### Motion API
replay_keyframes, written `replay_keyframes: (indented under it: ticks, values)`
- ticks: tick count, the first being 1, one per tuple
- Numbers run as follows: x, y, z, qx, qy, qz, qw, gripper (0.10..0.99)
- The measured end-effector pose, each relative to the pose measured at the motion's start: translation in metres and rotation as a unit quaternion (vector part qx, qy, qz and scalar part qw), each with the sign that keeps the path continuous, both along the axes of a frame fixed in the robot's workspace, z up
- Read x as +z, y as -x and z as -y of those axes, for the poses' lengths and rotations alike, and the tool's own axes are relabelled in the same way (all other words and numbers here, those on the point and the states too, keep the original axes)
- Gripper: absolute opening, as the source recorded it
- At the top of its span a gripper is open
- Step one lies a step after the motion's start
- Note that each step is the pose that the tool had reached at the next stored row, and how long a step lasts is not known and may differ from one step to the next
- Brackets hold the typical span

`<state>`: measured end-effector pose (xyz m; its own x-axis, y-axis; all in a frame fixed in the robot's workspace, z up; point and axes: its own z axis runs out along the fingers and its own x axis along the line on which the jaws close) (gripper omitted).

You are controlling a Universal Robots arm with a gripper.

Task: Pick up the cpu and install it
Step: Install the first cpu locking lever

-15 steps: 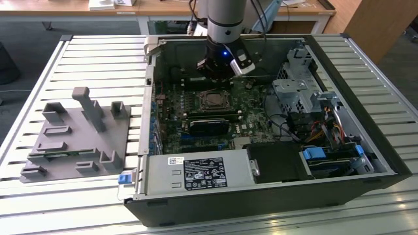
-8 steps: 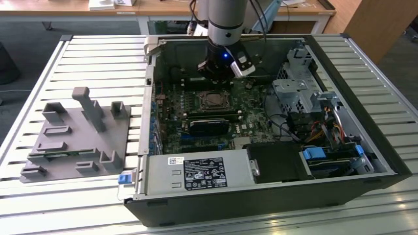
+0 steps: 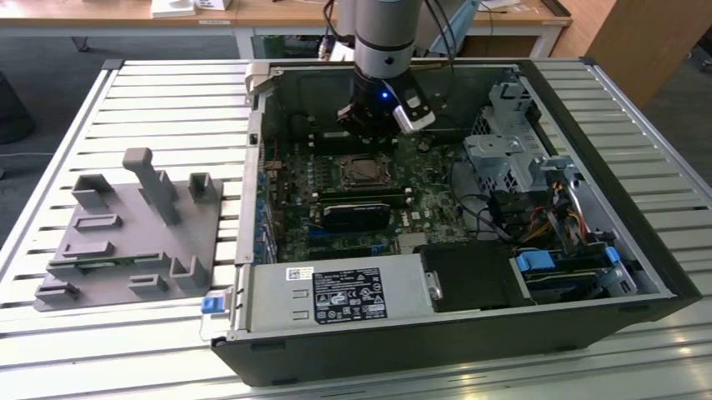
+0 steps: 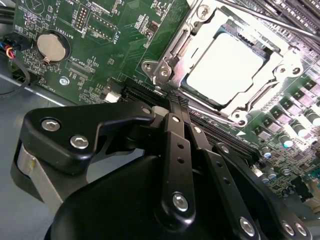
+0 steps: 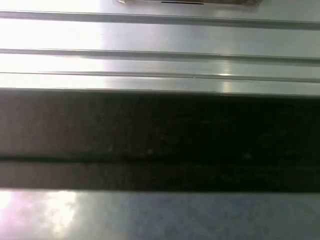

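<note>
The cpu (image 4: 225,67) lies flat inside the metal socket frame (image 4: 172,55) on the green motherboard, its silver top showing bright. In the exterior view the cpu (image 3: 362,172) sits mid-board inside the open computer case. My gripper (image 4: 174,100) hangs just off the socket's edge, its two black fingers (image 4: 180,145) pressed together with nothing between them. From the exterior view, the gripper (image 3: 373,125) is a little behind the socket, near the case's back wall.
A grey fixture tray (image 3: 128,233) with a green memory stick (image 3: 106,265) lies on the slatted table at the exterior view's left. Inside the case (image 3: 445,350) are a power supply (image 3: 333,296), a drive cage (image 3: 518,158) and cables. A coin battery (image 4: 52,46) sits on the board.
</note>
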<state>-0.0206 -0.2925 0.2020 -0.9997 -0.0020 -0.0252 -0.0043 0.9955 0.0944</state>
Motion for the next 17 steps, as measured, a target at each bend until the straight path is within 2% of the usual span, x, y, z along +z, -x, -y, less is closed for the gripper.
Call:
replay_keyframes:
  ticks: [12, 16, 17]
  values:
    - [-0.0042, 0.0001, 0.0001, 0.0, 0.0132, -0.0002, 0.9999, 0.106]
    - [-0.0055, 0.0, -0.0003, 0.0, 0.0138, -0.0002, 0.9999, 0.106]
    - [-0.0056, 0.0001, -0.0003, 0.0, 0.0122, -0.0002, 0.9999, 0.106]
